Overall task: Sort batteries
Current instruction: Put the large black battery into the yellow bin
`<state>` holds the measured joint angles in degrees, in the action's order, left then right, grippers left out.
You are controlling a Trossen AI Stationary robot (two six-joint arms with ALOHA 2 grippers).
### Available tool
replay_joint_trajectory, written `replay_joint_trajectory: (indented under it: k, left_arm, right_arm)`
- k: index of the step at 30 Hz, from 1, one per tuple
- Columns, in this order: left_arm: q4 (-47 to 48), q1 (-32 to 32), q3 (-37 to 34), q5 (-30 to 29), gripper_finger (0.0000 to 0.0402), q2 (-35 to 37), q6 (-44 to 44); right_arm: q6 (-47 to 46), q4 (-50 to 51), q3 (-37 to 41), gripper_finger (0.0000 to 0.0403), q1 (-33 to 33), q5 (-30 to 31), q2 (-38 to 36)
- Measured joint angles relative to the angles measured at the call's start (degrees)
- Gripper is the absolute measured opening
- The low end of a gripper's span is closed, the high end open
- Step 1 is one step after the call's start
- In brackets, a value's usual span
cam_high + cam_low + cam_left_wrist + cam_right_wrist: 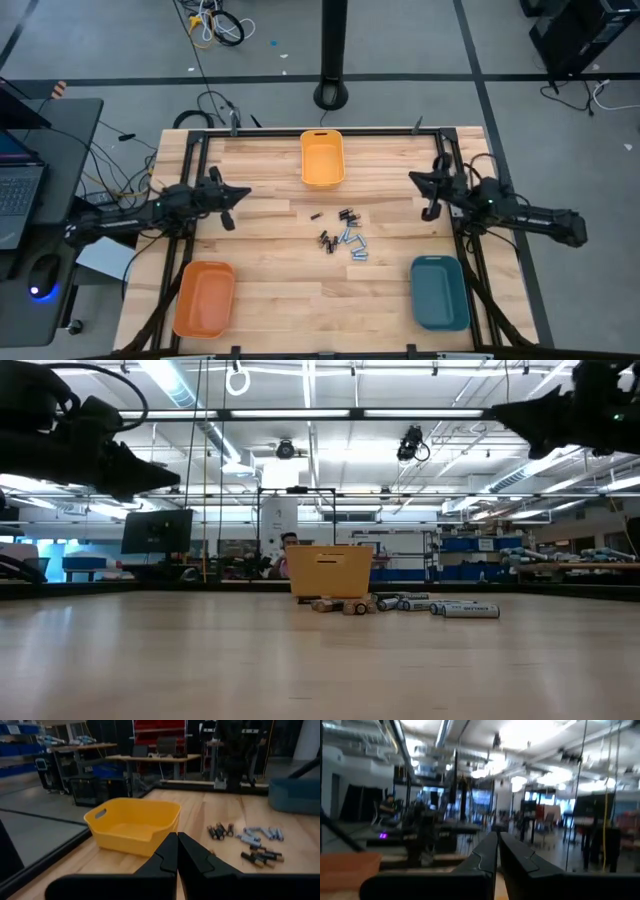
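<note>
The batteries (343, 237) lie loose in a small cluster at the middle of the wooden table, some dark, some pale silvery-blue; the left wrist view shows them (250, 842) beside the yellow bin. In the low view the batteries (410, 605) lie in a row on the tabletop. My left gripper (238, 197) hovers shut over the table's left part, left of the cluster, and its own view shows it (177, 851) with fingers together. My right gripper (420, 181) hovers shut over the right part, and its wrist view shows it (498, 851) pointing level into the room.
A yellow bin (322, 158) stands at the far edge, an orange bin (204, 298) at the near left corner and a teal bin (439, 291) at the near right corner. Bare wood lies around the battery cluster. A person (288, 556) sits far behind the table.
</note>
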<state>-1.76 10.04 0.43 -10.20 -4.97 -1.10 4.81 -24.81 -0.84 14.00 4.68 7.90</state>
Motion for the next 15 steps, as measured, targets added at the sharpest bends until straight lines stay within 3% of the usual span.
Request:
replay_joint_trajectory:
  k: [8,15]
  left_arm:
    - [-1.59,0.02,0.0,-0.92,0.0012,-5.8,-1.71]
    - [-4.69,0.02,0.0,-0.96,0.0012,-8.71,-3.41]
  right_arm:
    - [-3.79,4.01,-7.85,0.0047,-1.2,0.01,19.09]
    - [-5.32,11.4,-20.19,0.0108,-2.87,0.05,35.72]
